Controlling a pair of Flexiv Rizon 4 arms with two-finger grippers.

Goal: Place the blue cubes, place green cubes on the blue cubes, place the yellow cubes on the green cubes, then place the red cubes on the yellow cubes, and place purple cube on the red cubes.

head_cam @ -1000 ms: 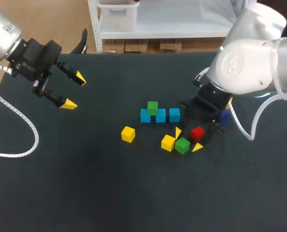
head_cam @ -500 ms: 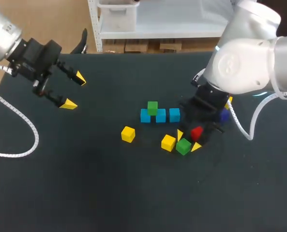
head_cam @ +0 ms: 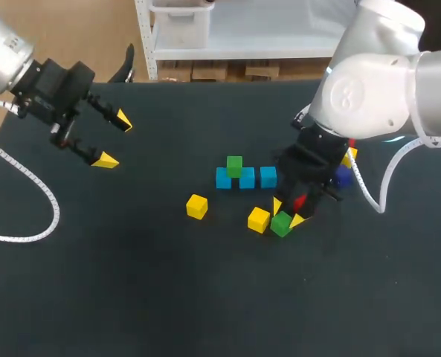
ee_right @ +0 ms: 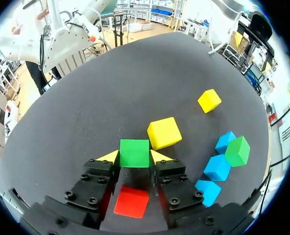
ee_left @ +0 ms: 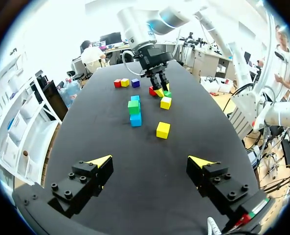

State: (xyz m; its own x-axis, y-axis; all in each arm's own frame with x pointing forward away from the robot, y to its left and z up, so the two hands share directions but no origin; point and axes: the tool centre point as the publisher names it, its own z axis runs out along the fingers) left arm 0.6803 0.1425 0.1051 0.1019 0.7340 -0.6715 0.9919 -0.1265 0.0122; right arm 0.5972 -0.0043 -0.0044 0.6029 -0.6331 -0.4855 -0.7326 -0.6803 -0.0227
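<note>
As it rests, green cube point(ee_right: 134, 152) — pinched by right end effector point(ee_right: 135, 157).

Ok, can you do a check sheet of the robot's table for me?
surface: black table.
job's things: three blue cubes in a row, a green cube on them; second green cube between the right jaws, red cube beneath them; two yellow cubes loose nearby; purple cube, far red cube and far yellow cube by the right arm.
clutter: nothing seen.
jaws: left jaws open, over the table's left; right jaws shut on the second green cube.
cables: white cables loop beside each arm.
surroundings: white shelf with boxes beyond the table, people and desks around.
</note>
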